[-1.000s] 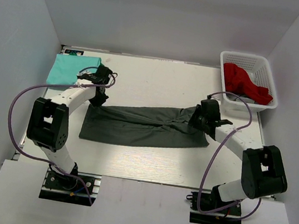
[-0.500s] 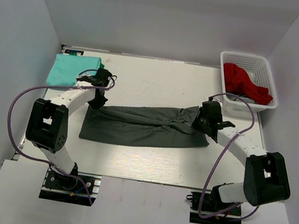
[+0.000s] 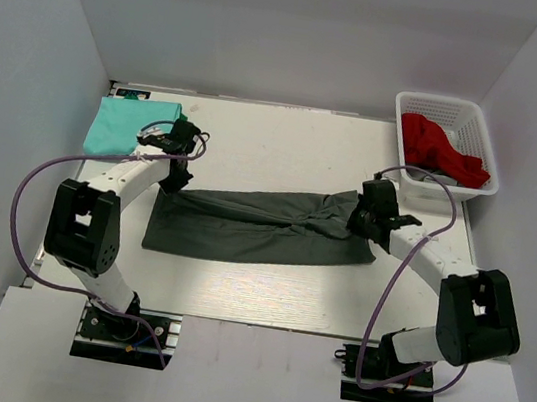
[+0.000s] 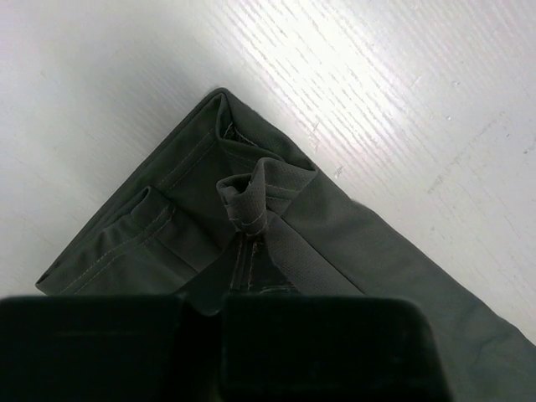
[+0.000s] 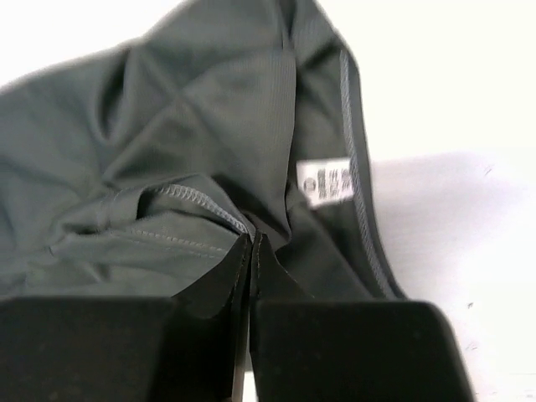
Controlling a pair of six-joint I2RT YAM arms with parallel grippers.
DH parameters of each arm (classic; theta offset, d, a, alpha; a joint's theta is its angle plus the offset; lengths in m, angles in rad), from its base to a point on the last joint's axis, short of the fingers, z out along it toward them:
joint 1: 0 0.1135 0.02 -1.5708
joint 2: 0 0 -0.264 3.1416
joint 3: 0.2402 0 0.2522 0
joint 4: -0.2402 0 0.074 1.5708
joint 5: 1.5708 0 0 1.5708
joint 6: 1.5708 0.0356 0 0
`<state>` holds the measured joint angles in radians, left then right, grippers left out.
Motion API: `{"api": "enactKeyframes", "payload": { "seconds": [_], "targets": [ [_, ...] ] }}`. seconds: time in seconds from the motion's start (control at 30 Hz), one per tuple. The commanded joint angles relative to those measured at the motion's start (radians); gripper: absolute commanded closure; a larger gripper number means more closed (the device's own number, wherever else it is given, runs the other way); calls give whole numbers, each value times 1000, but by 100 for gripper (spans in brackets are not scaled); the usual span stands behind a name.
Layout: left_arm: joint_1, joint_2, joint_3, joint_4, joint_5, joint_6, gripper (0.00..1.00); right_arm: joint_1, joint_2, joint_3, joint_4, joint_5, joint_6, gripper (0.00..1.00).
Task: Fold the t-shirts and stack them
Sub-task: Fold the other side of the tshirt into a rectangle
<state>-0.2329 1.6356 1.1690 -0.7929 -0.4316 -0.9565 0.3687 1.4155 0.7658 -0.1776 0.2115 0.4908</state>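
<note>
Charcoal t-shirt (image 3: 260,225) lies banded across mid-table, mint t-shirt (image 3: 123,124) folded at the far-left corner. My right gripper (image 5: 252,244), half open a second ago, now pinches its label end. The left gripper (image 3: 179,176) stays clamped on the opposite corner. White table (image 3: 265,292), pale walls (image 3: 294,33), and a basket (image 3: 404,105) with red cloth (image 3: 438,146) far right.

1. Two t-shirts: one grey shirt (image 3: 264,229) at centre frame, one mint shirt (image 3: 121,125) at upper left.
2. One basket (image 3: 443,104) at upper right, holding one red cloth (image 3: 438,151).
3. Two arms: left arm (image 3: 122,179), right arm (image 3: 424,257).
4. One counter (image 3: 286,148).
</note>
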Motion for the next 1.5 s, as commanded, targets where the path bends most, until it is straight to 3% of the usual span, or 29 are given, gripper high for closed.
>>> {"api": "enactKeyframes", "payload": {
  "seconds": [0.0,0.43,0.8,1.07,1.27,1.47],
  "targets": [
    [4,7,93,11,-68,16,100,-4,17,128,82,81,-32,100],
    [23,256,449,-110,-188,50,100,-8,276,513,148,193,-182,100],
    [32,308,528,-175,-260,30,100,-16,350,570,231,160,-221,100],
    [10,183,370,-129,-271,30,100,-16,188,380,296,117,-213,100],
    [10,15,53,133,-165,98,100,-11,57,199,331,46,-176,100],
    [10,-80,-90,244,-110,116,100,-10,-12,79,328,71,-156,100]
  ]
}}
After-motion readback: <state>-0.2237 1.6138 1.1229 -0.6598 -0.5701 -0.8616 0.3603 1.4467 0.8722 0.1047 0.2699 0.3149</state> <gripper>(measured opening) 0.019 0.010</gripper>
